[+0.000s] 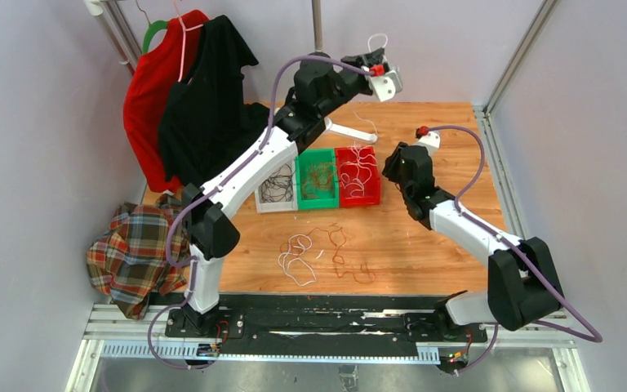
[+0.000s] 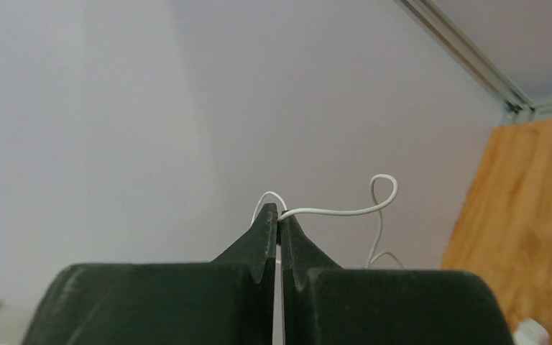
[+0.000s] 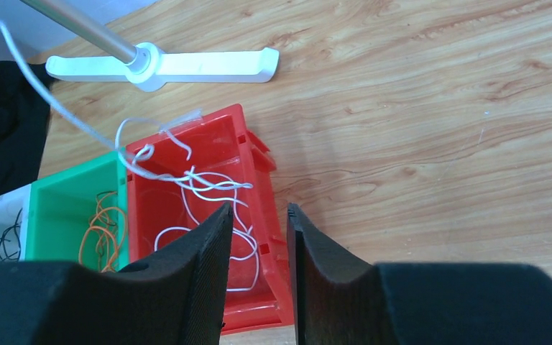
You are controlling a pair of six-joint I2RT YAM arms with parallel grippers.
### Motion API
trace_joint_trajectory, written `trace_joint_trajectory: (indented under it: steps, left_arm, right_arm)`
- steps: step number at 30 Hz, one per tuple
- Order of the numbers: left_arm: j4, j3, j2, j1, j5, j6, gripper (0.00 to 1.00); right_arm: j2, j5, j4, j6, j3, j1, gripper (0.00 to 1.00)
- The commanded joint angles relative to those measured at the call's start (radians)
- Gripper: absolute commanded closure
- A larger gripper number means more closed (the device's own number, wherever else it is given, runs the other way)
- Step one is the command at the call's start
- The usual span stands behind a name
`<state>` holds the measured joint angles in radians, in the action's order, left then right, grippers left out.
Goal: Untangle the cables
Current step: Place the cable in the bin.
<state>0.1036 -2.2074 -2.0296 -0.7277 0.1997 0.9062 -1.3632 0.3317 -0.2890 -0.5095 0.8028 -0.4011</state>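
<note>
- On the near half of the table (image 1: 457, 147), loose cables (image 1: 318, 249) in white and brown-orange lie in thin squiggles on the wood, well apart from either arm's fingers.
- Mid-table, three bins stand side by side: a white bin (image 1: 276, 209) holding black strands, a green bin (image 1: 317, 205) holding brown-orange ones, and a red bin (image 1: 359, 201) holding white ones.
- The right gripper (image 3: 259, 215) hovers over the red bin's right rim, its fingers apart with nothing between them.
- Farthest back, the left gripper (image 2: 279, 219) is raised high toward the rear wall, fingers pinched together on a white cable (image 2: 330, 211). The strand curls free above the tips and trails down to the heap in the red bin, where it appears snagged with others.
- The cable looks very light, limp and a little springy, with a smooth skin likely to slip. A firm fingertip pinch on a single clear stretch near a free end, away from the crossings, seems the safest hold, since a careless pull could lift the neighbouring strands with it.
</note>
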Motion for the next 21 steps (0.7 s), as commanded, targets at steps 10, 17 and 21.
trace_joint_trajectory:
  steps: [10, 17, 21]
  left_arm:
    - [-0.047, 0.434, 0.230, -0.013, 0.017, -0.124, 0.99]
    - [-0.268, 0.346, 0.127, -0.031, -0.043, -0.161, 1.00]
    - [-0.349, 0.324, 0.065, -0.050, -0.110, -0.127, 0.99]
  right_arm:
    - [0.056, -0.003, 0.031, -0.047, -0.071, 0.060, 0.68]
    - [0.105, 0.031, 0.043, -0.060, -0.103, 0.066, 0.70]
    - [0.154, 0.065, 0.068, -0.078, -0.139, 0.080, 0.71]
